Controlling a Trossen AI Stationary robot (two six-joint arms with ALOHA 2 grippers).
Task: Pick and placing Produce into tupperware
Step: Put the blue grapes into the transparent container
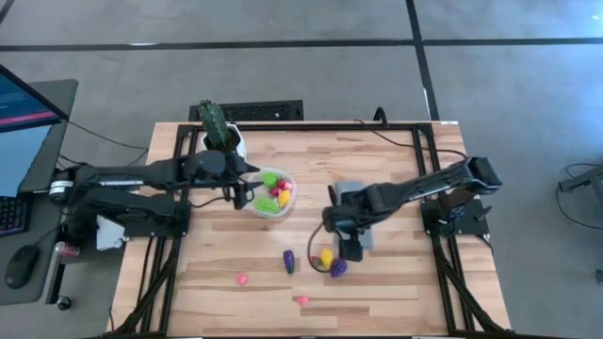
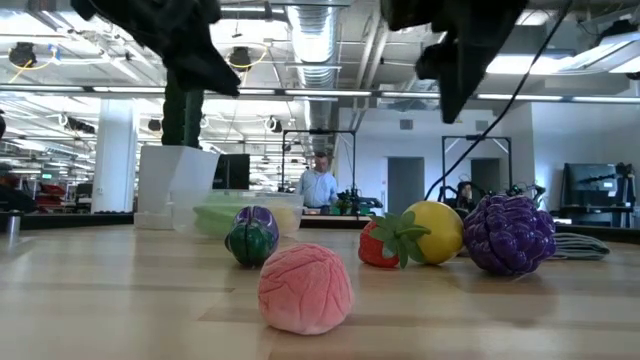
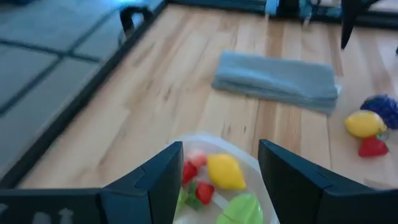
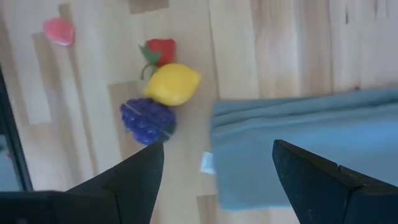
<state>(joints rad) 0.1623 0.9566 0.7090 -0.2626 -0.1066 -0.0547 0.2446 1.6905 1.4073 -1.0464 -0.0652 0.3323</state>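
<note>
I see the clear round tupperware (image 1: 272,193) part-filled with yellow, green and red produce (image 3: 224,171); left gripper (image 3: 217,177) above it released, right gripper (image 4: 214,168) released too.

A pink ball (image 2: 305,288) lay nearest on the table (image 2: 120,300). Behind it sat a purple eggplant (image 2: 251,235), a strawberry (image 2: 382,243), a lemon (image 2: 435,231) and purple grapes (image 2: 510,234), below two dark arms.
</note>
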